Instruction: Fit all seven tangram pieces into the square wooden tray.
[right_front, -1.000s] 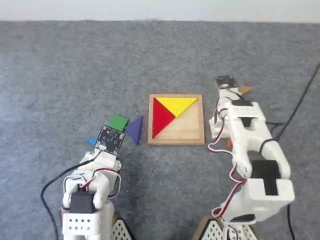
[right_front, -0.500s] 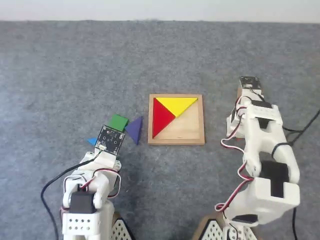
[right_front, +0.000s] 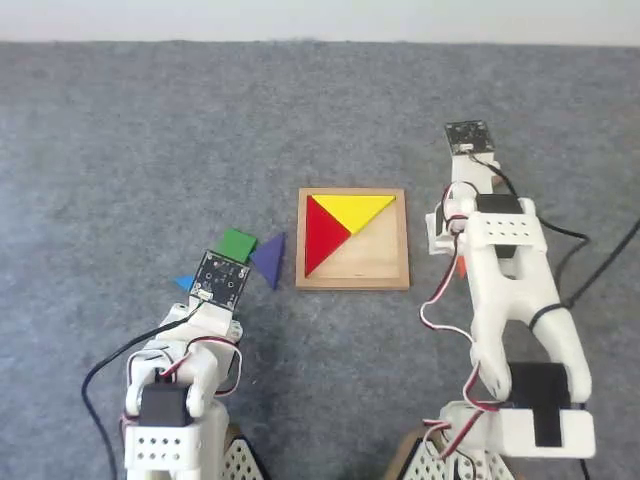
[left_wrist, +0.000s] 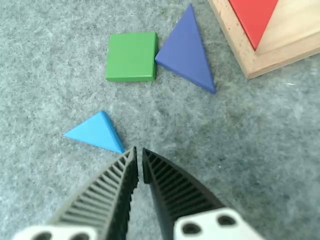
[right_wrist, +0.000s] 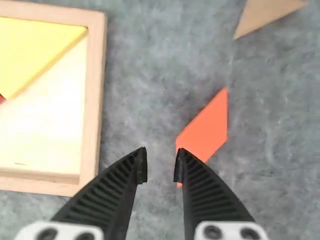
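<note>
The square wooden tray (right_front: 375, 256) lies flat near the middle of the grey-carpeted counter (right_front: 150, 130), between the two arms. Two pieces sit inside it: a red triangle (right_front: 325, 236) against its left side and a yellow triangle (right_front: 353, 209) along its far edge, the two meeting along a slanted edge, with bare wood showing over the rest of the floor. Left of the tray, on the counter, a purple triangle (left_wrist: 187, 50) lies near the tray's rim with one corner touching a green square (left_wrist: 131, 56). A small blue triangle (left_wrist: 95, 132) lies apart from those two, closer to the left arm. The left end effector (left_wrist: 139, 156) hangs just beside that blue triangle, its ribbed fingers pressed almost together with only a sliver between the tips and nothing held. On the other side of the tray, an orange parallelogram (right_wrist: 204, 131) lies on the counter, and a tan triangle (right_wrist: 265, 12) lies farther off, well apart from it. The right end effector (right_wrist: 160, 162) hovers over the carpet between the tray's rim and the orange parallelogram, its fingers slightly spread and empty; one fingertip (right_wrist: 181, 156) sits at the edge of the orange piece, though contact cannot be judged.
</note>
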